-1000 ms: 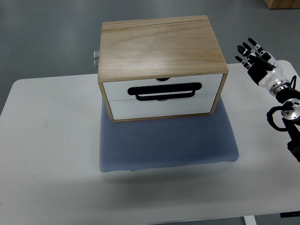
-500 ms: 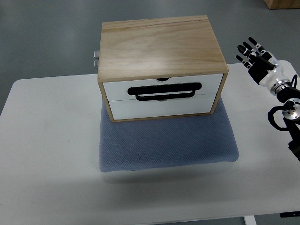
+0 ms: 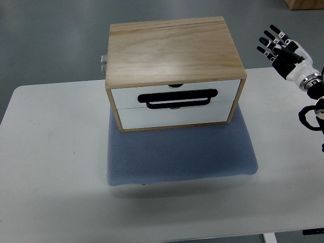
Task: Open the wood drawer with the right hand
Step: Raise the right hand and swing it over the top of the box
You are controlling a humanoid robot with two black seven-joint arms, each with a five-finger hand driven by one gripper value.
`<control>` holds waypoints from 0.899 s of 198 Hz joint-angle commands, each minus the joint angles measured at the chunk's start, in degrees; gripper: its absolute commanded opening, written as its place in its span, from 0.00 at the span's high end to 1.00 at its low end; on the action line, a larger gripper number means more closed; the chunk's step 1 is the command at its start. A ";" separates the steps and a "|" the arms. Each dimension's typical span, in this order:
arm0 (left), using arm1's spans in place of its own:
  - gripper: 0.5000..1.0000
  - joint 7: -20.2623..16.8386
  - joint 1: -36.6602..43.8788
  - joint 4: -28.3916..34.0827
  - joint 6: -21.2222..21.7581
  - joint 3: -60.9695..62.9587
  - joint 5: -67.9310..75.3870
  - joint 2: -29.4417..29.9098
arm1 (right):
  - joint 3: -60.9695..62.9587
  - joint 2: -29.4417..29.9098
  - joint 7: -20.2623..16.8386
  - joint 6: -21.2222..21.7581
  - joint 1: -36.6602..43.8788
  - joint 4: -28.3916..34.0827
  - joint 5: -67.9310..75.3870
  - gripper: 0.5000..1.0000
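Well, I have only the top view, so I go through it from the centre outward. The wood drawer box point(image 3: 174, 73) stands on a blue mat point(image 3: 179, 154) in the middle of the white surface point(image 3: 50, 152), with its white drawer fronts turned toward me. Both drawers look fully closed, and the black handle point(image 3: 178, 98) lies on the front of the upper one, with its long axis running left to right.

My right hand point(image 3: 282, 49) is at the right edge, beside the far right corner of the box and well apart from it. Its fingers point(image 3: 268, 39) are spread and hold nothing. The handle lies to the left of this hand and nearer to me (so the reach must go around the front corner of the box). The left arm is not visible, so I judge that the right hand alone can make this move.
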 commanded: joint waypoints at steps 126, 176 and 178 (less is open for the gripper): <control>0.00 0.00 0.00 0.07 0.00 0.00 0.00 0.00 | -36.52 -22.34 3.14 18.49 22.77 3.94 8.72 0.11; 0.00 0.00 0.00 -0.01 0.00 0.00 0.00 0.00 | -49.44 -28.05 2.96 18.49 33.14 12.91 8.63 0.11; 0.00 0.00 0.00 -0.01 0.00 0.00 0.00 0.00 | -49.44 -28.05 2.96 18.49 33.14 12.91 8.63 0.11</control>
